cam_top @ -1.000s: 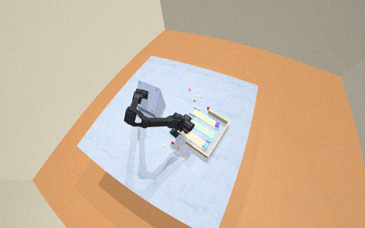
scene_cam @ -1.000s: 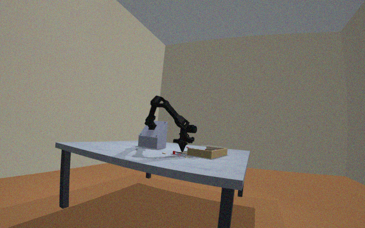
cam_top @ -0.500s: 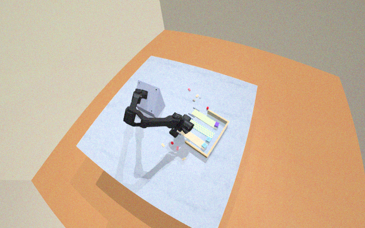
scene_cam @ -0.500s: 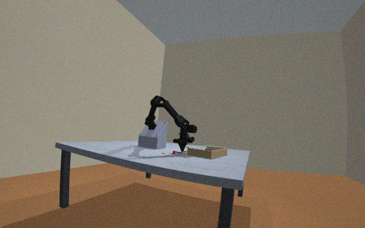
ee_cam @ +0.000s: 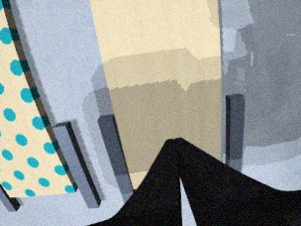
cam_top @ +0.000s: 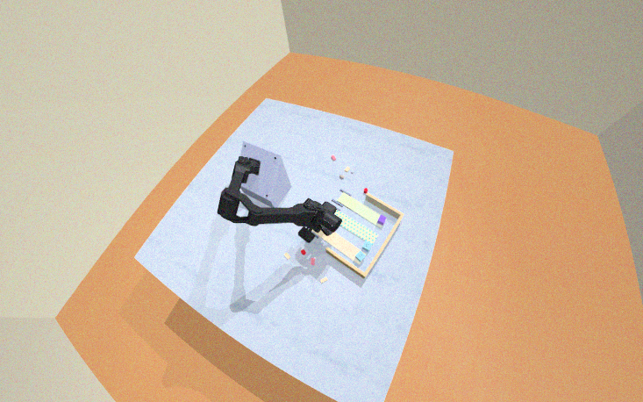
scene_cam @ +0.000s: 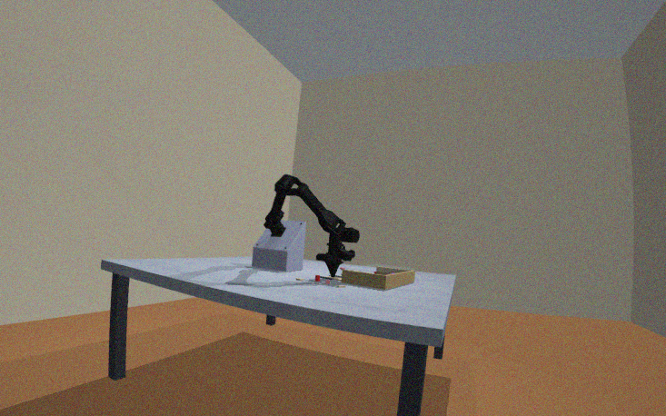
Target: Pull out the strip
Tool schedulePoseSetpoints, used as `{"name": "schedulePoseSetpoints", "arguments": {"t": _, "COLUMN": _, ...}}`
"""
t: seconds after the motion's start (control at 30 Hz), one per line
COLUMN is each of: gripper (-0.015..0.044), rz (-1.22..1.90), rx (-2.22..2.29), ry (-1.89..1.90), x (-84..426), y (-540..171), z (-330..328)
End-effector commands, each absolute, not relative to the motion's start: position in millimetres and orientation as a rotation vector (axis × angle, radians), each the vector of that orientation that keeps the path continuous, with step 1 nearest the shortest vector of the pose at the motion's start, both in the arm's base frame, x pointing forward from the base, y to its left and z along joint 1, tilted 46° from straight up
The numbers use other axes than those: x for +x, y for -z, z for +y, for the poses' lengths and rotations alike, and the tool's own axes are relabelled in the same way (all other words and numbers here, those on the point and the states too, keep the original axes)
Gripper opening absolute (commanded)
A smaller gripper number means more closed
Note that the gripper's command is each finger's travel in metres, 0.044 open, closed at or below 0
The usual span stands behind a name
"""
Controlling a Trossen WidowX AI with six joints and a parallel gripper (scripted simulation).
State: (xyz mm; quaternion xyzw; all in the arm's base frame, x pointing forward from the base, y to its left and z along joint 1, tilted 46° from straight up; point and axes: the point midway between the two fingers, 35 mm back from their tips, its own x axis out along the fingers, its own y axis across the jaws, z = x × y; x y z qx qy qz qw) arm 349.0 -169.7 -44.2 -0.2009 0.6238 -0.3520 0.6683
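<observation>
My gripper (scene_cam: 333, 275) (ee_cam: 174, 146) is shut, its tips together low over the near end of the plain cream strip (cam_top: 341, 245) (ee_cam: 158, 35). I see nothing between the fingers, which hide part of that end. A cyan cube (cam_top: 360, 256) sits at the strip's far end. The dotted strip (cam_top: 355, 227) (ee_cam: 37, 144) lies beside it, and a second cyan cube (cam_top: 367, 246) is near its far end; what it rests on is unclear. A purple cube (cam_top: 381, 219) sits on the far end of the yellow-green strip (cam_top: 358, 206). No label is readable.
A wooden border (cam_top: 384, 245) (scene_cam: 363, 280) surrounds the strips' far ends and outer sides. Dark upright rails (ee_cam: 235, 131) flank the near ends. A red piece (cam_top: 303, 252) (scene_cam: 317, 278) and several small bits lie nearby. A grey wedge-shaped block (cam_top: 275, 175) (scene_cam: 270, 259) stands by the arm's base.
</observation>
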Motion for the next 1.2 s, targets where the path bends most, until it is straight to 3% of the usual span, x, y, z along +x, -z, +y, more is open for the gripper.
{"name": "schedulePoseSetpoints", "arguments": {"t": 0.0, "gripper": 0.0, "rz": 1.413, "rx": -0.452, "ry": 0.79, "x": 349, "y": 47, "z": -171}}
{"name": "schedulePoseSetpoints", "arguments": {"t": 1.17, "gripper": 0.0, "rz": 1.415, "rx": -0.453, "ry": 0.789, "x": 316, "y": 52, "z": -168}}
